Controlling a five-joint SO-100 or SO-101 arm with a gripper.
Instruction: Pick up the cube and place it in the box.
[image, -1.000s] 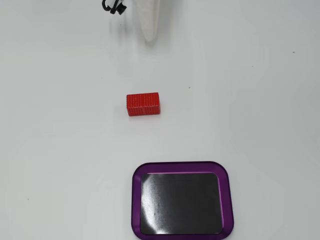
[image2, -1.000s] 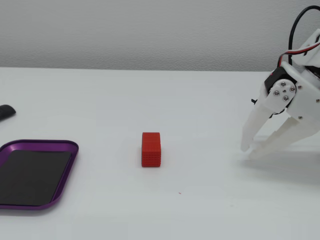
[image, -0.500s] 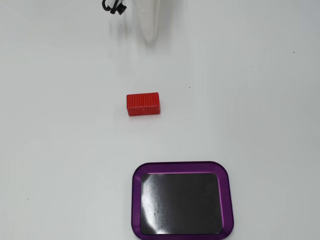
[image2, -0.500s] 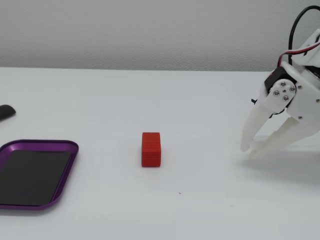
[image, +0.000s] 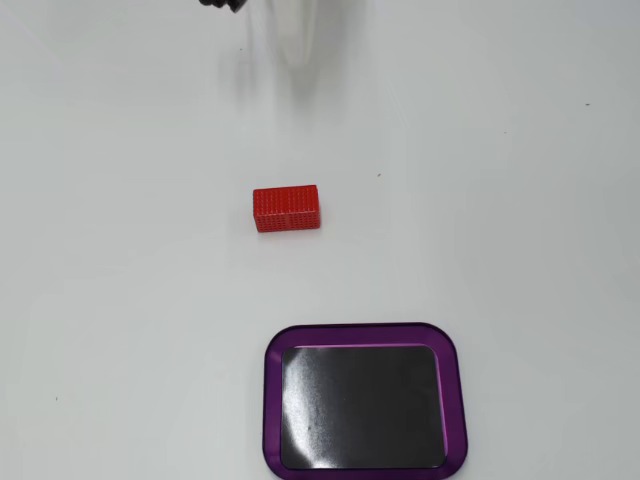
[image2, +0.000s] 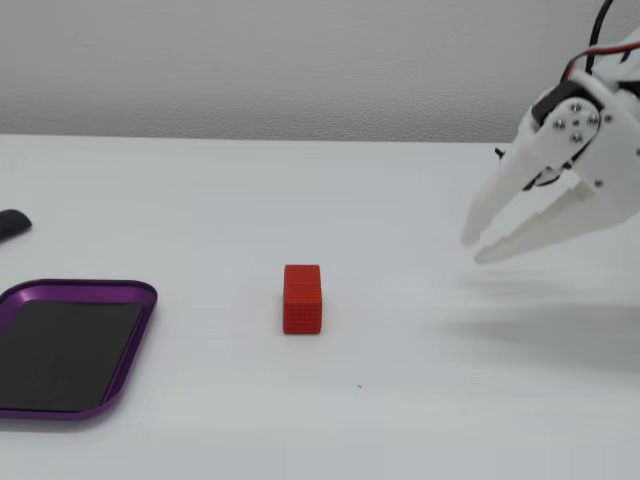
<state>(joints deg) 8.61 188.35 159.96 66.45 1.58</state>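
Observation:
The cube (image: 286, 209) is a small red block with a dotted grid texture, lying alone on the white table; it also shows in a fixed view (image2: 302, 298). The box (image: 272, 400) is a shallow purple-rimmed tray with a black, empty inside, near the front edge; it shows at the left in a fixed view (image2: 85, 289). My white gripper (image2: 473, 251) hovers above the table well to the right of the cube, tips pointing down-left, jaws a little apart and empty. In a fixed view the gripper (image: 298, 55) enters from the top edge, far beyond the cube.
A small dark object (image2: 10, 225) lies at the left edge behind the box. A dark part (image: 222, 5) shows at the top edge beside the gripper. The white table (image: 520, 200) runs wide around cube and box.

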